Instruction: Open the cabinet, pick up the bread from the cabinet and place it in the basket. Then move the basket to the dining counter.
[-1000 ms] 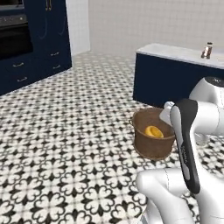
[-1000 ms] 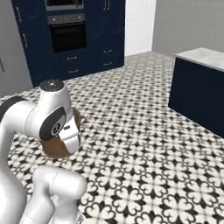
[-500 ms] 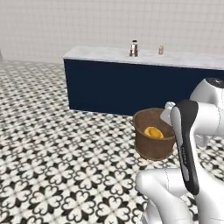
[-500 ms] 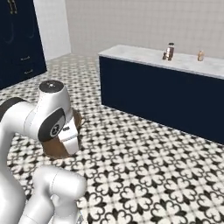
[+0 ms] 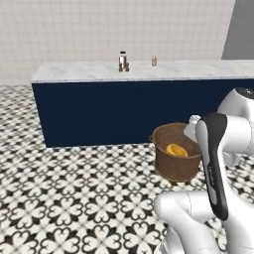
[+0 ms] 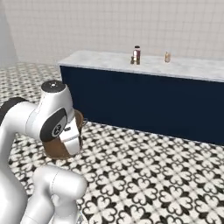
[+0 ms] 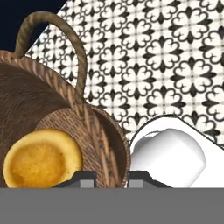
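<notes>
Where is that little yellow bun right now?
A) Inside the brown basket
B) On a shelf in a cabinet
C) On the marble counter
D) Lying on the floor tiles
A: the bread lies on the bottom of the basket, which the hand view confirms with the woven wall rising around it, while the dining counter stands behind.
</notes>
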